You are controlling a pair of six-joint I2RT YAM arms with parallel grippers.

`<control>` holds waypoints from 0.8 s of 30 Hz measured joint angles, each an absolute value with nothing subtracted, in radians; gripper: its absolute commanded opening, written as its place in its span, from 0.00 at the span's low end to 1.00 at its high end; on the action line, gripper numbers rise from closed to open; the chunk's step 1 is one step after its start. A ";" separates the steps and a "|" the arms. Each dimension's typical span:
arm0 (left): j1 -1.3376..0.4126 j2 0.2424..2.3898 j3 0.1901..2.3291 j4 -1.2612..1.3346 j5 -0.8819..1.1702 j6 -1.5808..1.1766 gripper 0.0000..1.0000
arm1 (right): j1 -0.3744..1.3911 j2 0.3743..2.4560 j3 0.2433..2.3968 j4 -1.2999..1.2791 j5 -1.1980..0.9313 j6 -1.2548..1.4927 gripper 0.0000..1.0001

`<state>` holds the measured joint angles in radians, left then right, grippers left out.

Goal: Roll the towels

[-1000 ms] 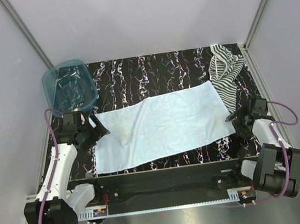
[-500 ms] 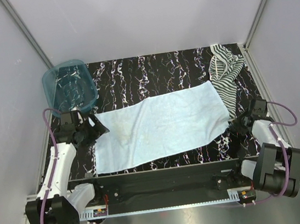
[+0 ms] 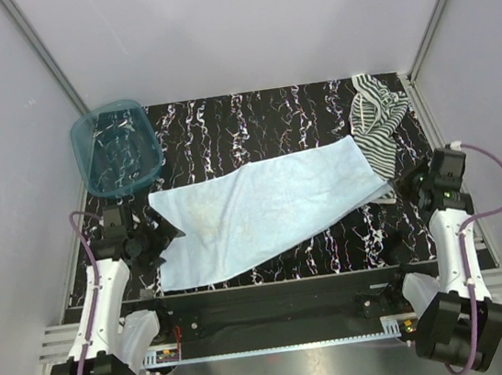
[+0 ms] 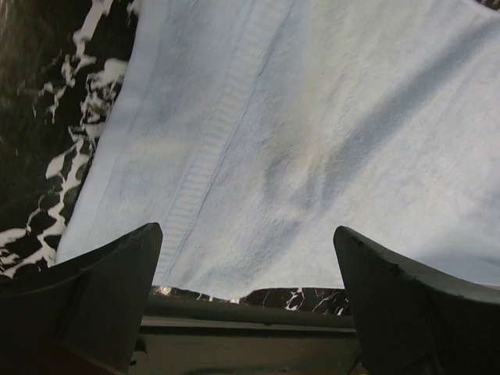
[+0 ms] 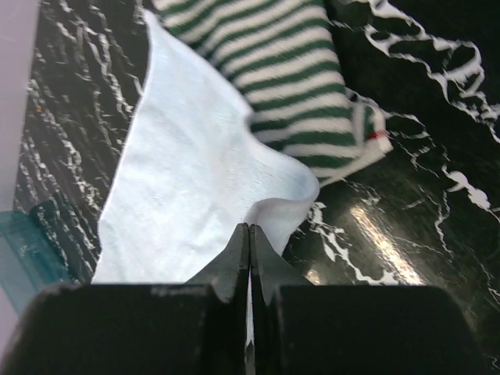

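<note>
The pale blue towel [image 3: 263,209] lies spread flat across the dark marbled table, its long side running left to right. My right gripper [image 3: 406,187] is shut on its near right corner [image 5: 293,199], and the cloth folds up at the fingertips [image 5: 249,228]. The green-and-white striped towel [image 3: 376,120] lies crumpled at the back right, touching the blue towel's right end [image 5: 289,70]. My left gripper [image 3: 162,229] is open, low over the blue towel's left end [image 4: 312,117] with nothing between its fingers [image 4: 246,233].
A teal plastic basket [image 3: 78,141] stands at the back left corner of the table, and an edge of it shows in the right wrist view [image 5: 19,242]. White walls close in the table on three sides. A black rail [image 3: 274,291] runs along the near edge.
My right gripper has shut on the blue towel's near right corner and moved back and right, lifting it. The left arm has drawn nearer and its jaws have widened.
</note>
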<state>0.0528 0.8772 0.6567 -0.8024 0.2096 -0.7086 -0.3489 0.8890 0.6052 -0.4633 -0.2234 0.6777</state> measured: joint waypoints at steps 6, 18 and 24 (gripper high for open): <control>0.065 0.791 0.568 -0.913 0.185 -0.799 0.97 | -0.349 0.974 0.756 -0.458 -0.246 0.669 0.00; 0.001 0.800 0.577 -1.009 0.088 -0.804 0.77 | -0.349 1.163 0.880 -0.378 -0.247 0.672 0.00; -0.253 0.830 0.577 -1.004 0.033 -0.889 0.72 | -0.349 1.287 0.944 -0.346 -0.247 0.669 0.00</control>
